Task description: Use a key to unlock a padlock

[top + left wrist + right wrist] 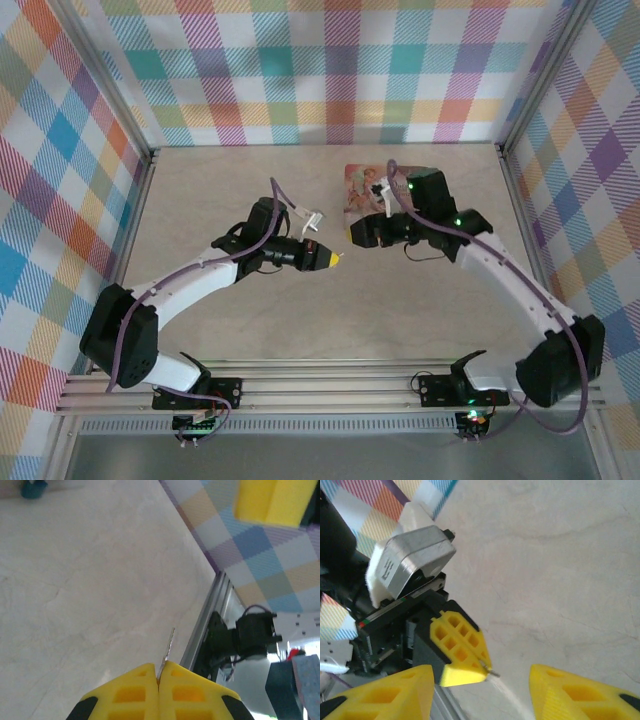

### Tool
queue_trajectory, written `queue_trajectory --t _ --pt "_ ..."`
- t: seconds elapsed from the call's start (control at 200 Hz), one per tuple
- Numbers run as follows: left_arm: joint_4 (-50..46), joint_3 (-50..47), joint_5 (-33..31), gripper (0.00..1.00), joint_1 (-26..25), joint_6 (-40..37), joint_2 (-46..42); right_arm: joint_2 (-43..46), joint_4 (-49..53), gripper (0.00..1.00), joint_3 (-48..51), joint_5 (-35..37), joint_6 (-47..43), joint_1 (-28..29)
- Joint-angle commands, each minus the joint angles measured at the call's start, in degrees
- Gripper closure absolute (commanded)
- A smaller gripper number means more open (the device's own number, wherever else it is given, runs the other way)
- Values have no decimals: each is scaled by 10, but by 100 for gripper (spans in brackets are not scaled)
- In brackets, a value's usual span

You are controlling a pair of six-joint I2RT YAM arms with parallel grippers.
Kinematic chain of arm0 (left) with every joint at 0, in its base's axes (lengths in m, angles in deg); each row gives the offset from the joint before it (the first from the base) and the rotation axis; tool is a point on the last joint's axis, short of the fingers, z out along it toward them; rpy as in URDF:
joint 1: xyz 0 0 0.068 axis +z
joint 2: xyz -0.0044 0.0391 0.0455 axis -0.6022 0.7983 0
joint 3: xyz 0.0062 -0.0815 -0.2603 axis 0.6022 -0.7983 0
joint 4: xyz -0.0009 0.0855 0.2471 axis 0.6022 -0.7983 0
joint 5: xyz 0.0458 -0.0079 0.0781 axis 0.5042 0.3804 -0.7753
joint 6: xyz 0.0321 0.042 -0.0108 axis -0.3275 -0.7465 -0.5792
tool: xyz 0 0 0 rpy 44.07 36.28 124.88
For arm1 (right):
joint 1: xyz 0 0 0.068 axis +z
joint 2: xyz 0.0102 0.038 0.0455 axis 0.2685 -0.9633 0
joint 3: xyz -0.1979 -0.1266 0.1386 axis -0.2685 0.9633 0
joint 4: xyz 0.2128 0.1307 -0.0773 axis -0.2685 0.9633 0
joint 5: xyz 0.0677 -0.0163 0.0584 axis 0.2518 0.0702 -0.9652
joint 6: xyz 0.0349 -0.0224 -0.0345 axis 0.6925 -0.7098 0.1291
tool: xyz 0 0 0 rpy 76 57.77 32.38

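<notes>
Beige, that table (220, 180)?

Beige with pale veins, like polished stone. Plaid walls (300, 70) in pink, teal, orange and lilac stand round three sides, and aluminium rails (330, 385) run along the near edge where the arms are bolted.

What is the left gripper (158, 669) doing?

Its yellow fingers are pressed flat together on the key (168, 647). Just the thin metal blade sticks out past the tips, over bare table.

And the right gripper (481, 677)?

Spread wide. From its own wrist I see a yellow finger at each lower corner, and in the gap between them the left gripper's tip comes in, key first. The two are very near each other. I can't tell whether they touch.

Where is the padlock (32, 488)?

From the left wrist there is a small teal-blue shape on the table, well ahead of the left gripper's fingertips and up in the left corner of that view, well apart from the key. It is blurred, so I can't be sure it is the lock's bluish part.

Anything else?

A pink picture tin (362, 183) lies flat just beyond the right gripper, on its far side.
</notes>
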Motion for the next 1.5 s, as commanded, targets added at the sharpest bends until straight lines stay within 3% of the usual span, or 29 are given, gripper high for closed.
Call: queue_trajectory --t 0.0,0.12,0.325,0.475,0.76,0.965,1.08,1.265,1.495 --pt "90 -7 -28 100 3 100 -5 28 -170 46 65 -1 148 4" --pt "146 -14 -16 100 3 143 -3 30 -252 46 123 -16 256 5" --pt "201 -26 -2 100 -1 170 -15 16 -320 55 142 -58 325 5" --pt "207 -32 -5 100 -2 172 -27 22 -342 71 149 -61 339 5" --pt "229 -46 0 100 -4 177 -47 23 -352 73 169 -66 348 4" --pt "232 -45 7 100 -5 177 -51 28 -386 100 179 -80 334 6" --pt "219 -44 3 100 -5 167 -57 37 -392 100 181 -86 305 5" --pt "167 -39 -21 84 -5 129 -82 51 -281 100 130 -85 179 5" --pt "113 -36 -83 47 -5 100 -140 42 -91 100 14 -93 -8 -1"
